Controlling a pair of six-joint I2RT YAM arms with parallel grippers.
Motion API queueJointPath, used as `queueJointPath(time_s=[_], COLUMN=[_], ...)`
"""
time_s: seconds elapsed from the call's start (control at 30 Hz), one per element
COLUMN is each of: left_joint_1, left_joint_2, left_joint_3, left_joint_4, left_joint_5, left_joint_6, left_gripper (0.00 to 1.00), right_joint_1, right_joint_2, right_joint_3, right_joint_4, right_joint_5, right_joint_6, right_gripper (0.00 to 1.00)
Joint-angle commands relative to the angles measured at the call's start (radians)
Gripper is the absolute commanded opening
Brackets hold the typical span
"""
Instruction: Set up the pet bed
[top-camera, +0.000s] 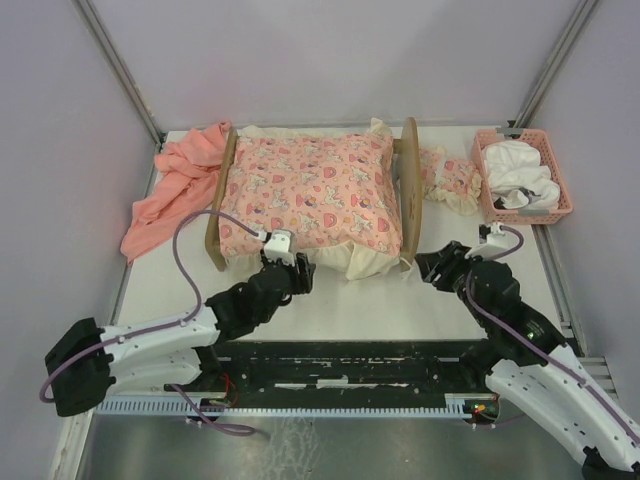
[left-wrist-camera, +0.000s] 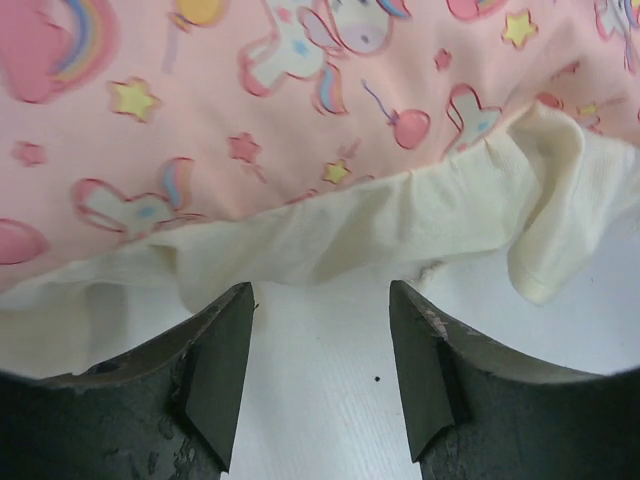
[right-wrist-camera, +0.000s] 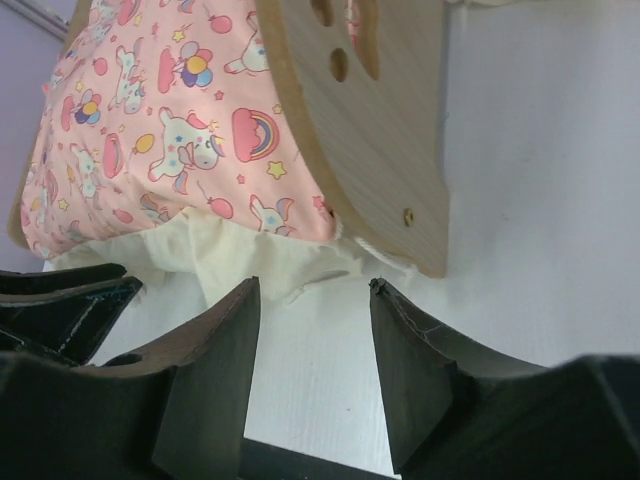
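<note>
Bed (top-camera: 411, 180), upper centre of the overhead view, under a pink unicorn quilt (top-camera: 310, 190). Left gripper (left-wrist-camera: 320, 292) and right gripper (right-wrist-camera: 314, 290) sit just below its lower edge, jaws apart, empty.

We see the pet bed (top-camera: 222, 200) lying level at the far middle of the table (top-camera: 400, 300), its 2 light-wood end boards upright. The rounded headboard (top-camera: 410, 190) stands on the right, pierced with paw-print holes. A pink unicorn-print quilt (top-camera: 310, 190) covers the base, its cream frill spilling over the near edge.
</note>
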Motion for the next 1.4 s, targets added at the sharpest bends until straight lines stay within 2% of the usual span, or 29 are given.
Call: queueJointPath(time_s=[0.0,0.17,0.4,0.7,0.9,0.97,1.0,1.03,1.07,1.17,1.27,1.37], left_joint_1=[0.001,0.013,0.088,0.176,0.211,0.222,0.226,0.234,0.246,0.274,0.305,0.329], left_joint_2=[-0.146,-0.253,-0.299,-0.251,-0.248,-0.240,-0.234,-0.228,-0.223,-0.220,-0.232,-0.262], left_joint_3=[0.089,0.136,0.139,0.077,0.015,0.004,0.001,-0.006,-0.010,-0.040,-0.062,-0.074], left_joint_4=[-0.280,-0.441,-0.541,-0.540,-0.458,-0.424,-0.414,-0.403,-0.387,-0.350,-0.337,-0.332], left_joint_5=[-0.225,-0.376,-0.354,-0.348,-0.401,-0.408,-0.411,-0.415,-0.409,-0.397,-0.398,-0.414], left_joint_6=[-0.026,-0.010,-0.048,-0.159,-0.201,-0.192,-0.193,-0.195,-0.196,-0.194,-0.205,-0.204], left_gripper=[0.65,0.67,0.65,0.66,0.65,0.60,0.58,0.52,0.46,0.23,0.04,0.03], right_joint_1=[0.005,0.089,0.339,0.470,0.474,0.475,0.475,0.474,0.473,0.470,0.451,0.424], right_joint_2=[0.111,0.237,0.456,0.735,0.855,0.867,0.864,0.858,0.845,0.813,0.794,0.784], right_joint_3=[0.079,0.090,0.155,0.233,0.272,0.260,0.247,0.230,0.213,0.157,0.119,0.094], right_joint_4=[0.058,0.167,0.240,0.240,0.161,0.161,0.177,0.195,0.216,0.291,0.316,0.302], right_joint_5=[-0.097,-0.066,0.151,0.320,0.448,0.472,0.485,0.497,0.506,0.522,0.536,0.545], right_joint_6=[0.024,0.051,0.011,-0.010,-0.031,-0.033,-0.037,-0.043,-0.055,-0.107,-0.130,-0.138], right_gripper=[0.55,0.58,0.59,0.64,0.57,0.53,0.47,0.40,0.28,0.04,0.02,0.02])
